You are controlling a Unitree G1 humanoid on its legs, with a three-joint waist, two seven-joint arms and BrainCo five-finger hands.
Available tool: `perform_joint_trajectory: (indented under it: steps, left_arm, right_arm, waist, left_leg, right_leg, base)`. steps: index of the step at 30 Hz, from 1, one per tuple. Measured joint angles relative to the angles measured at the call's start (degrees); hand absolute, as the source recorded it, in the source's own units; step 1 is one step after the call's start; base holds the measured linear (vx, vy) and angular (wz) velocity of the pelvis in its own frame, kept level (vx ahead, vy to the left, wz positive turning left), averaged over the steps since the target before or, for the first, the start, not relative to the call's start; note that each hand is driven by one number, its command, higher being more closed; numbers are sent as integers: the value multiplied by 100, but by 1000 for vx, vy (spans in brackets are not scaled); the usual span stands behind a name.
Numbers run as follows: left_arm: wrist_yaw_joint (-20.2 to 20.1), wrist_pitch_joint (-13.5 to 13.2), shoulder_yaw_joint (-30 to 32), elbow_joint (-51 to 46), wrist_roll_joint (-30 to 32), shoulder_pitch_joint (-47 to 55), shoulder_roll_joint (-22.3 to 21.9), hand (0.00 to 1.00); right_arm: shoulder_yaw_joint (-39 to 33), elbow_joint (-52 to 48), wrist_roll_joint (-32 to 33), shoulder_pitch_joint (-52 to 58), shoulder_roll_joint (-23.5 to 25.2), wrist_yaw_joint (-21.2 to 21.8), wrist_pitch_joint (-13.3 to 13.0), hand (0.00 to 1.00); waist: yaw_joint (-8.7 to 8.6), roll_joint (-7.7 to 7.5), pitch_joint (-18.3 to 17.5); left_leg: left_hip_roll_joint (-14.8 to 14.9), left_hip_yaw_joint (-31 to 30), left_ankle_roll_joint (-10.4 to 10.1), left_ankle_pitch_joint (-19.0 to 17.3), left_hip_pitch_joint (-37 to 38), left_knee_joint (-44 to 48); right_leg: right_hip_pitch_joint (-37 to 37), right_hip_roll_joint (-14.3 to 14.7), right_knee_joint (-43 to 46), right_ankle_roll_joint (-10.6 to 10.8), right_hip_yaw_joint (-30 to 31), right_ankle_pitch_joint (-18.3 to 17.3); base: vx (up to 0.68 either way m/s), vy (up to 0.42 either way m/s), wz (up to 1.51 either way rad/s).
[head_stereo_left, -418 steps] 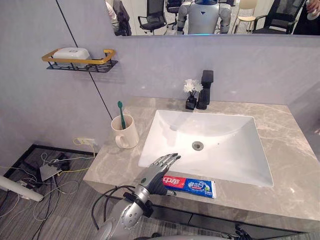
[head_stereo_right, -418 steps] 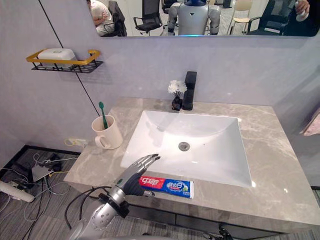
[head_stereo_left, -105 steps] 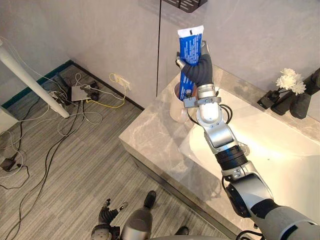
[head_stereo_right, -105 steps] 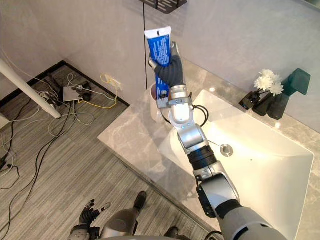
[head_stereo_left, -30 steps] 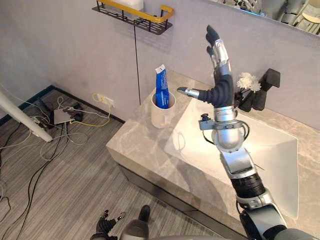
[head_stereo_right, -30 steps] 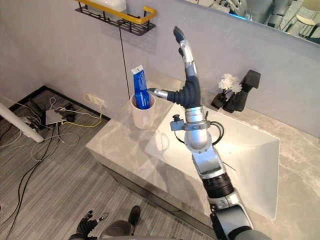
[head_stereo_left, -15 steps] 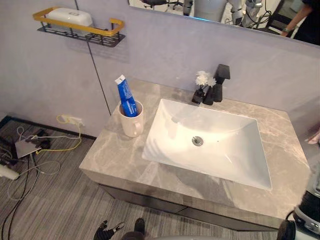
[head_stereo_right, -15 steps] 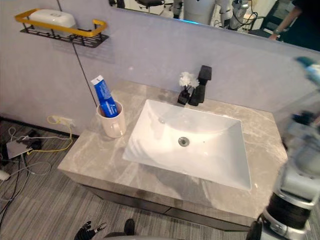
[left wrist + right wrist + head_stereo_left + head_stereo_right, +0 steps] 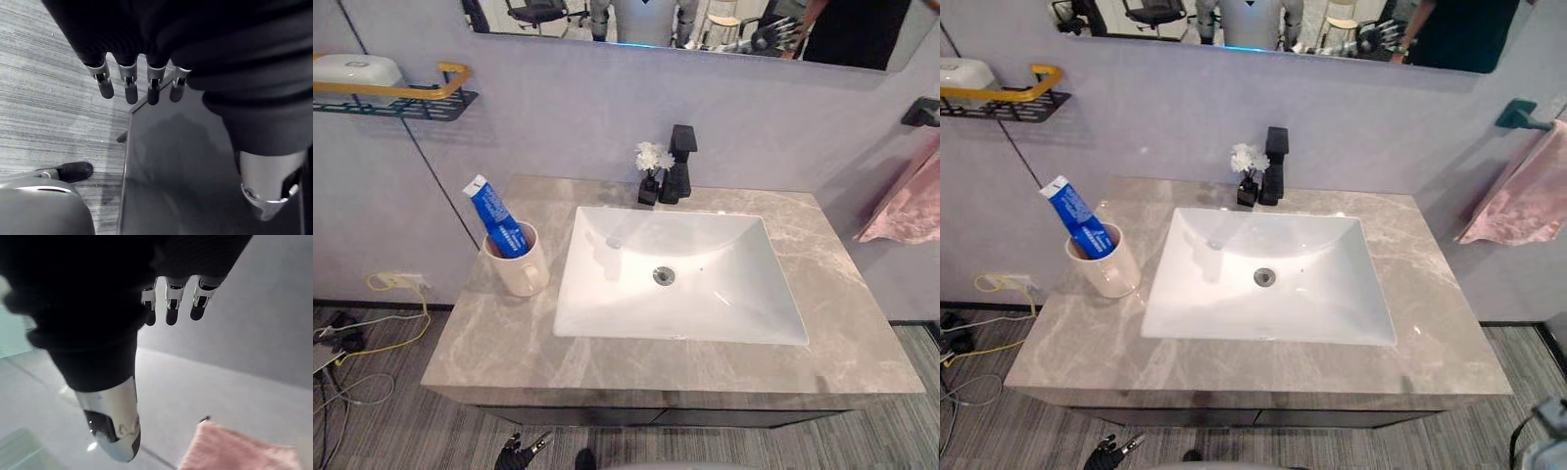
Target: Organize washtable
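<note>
The blue toothpaste tube (image 9: 497, 217) has its lower end hidden inside the cream ceramic mug (image 9: 519, 271) by the left edge of the grey marble worktop (image 9: 509, 343); the black-and-gold wall shelf (image 9: 421, 96) and its white soap box (image 9: 347, 69) are cut by the picture's left edge; the pink towel (image 9: 906, 201) by its right.

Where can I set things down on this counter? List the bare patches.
Bare counter: the wide strip right of the sink, the band between sink and front edge, and the corner in front of the mug. Crowded: behind the sink, where vase and faucet stand.
</note>
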Motion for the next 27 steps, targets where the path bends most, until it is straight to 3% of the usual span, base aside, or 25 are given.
perform_joint_trajectory:
  steps: [5, 8, 13, 16, 19, 27]
  left_arm:
    - [53, 86, 290, -109, -375, -77, -523, 0]
    - [62, 126, 250, -127, -504, -65, -548, 0]
    - [145, 170, 94, -130, -619, -87, -540, 0]
    - [154, 204, -24, -117, -664, -168, -518, 0]
    - [150, 200, -210, -22, -664, -221, -447, 0]
    - [133, 166, -464, 232, -692, -424, -346, 0]
  right_arm:
    - [670, 1073, 359, 97, 269, -161, 238, 0]
    - [1250, 1861, 586, 107, 231, -83, 296, 0]
    - [2189, 3183, 975, 175, 183, 537, 379, 0]
    - [2335, 3832, 1055, 396, 243, 1008, 409, 0]
    - [2505, 4447, 1070, 407, 252, 1399, 426, 0]
    - [3011, 5775, 1069, 239, 143, 1907, 497, 0]
  waist:
    - [19, 120, -28]
    - [122, 149, -11]
    - [220, 178, 8]
    - [395, 180, 17]
    - [391, 206, 58]
    - [478, 226, 176]
  left_leg:
    - [24, 273, 19, -170, 169, -5]
    - [70, 508, 4, -218, 263, -5]
    - [88, 715, -7, -220, 396, -6]
    - [59, 697, -26, -209, 394, -6]
    - [7, 545, -28, -205, 404, -6]
    - [-35, 285, -11, -176, 456, -5]
  right_leg:
    - [15, -28, 108, 12, 128, -11]
    - [27, -27, 161, 19, 186, -27]
    - [136, -72, 248, 10, 104, -144]
    - [140, -104, 277, 12, 69, -189]
    - [273, -129, 205, 20, -81, -191]
    - [503, -105, 50, 42, -286, -195]
  base:
    - [21, 22, -23]
    - [9, 19, -15]
    - [19, 6, 6]
    - [40, 22, 8]
    - [53, 5, 23]
    - [27, -16, 14]
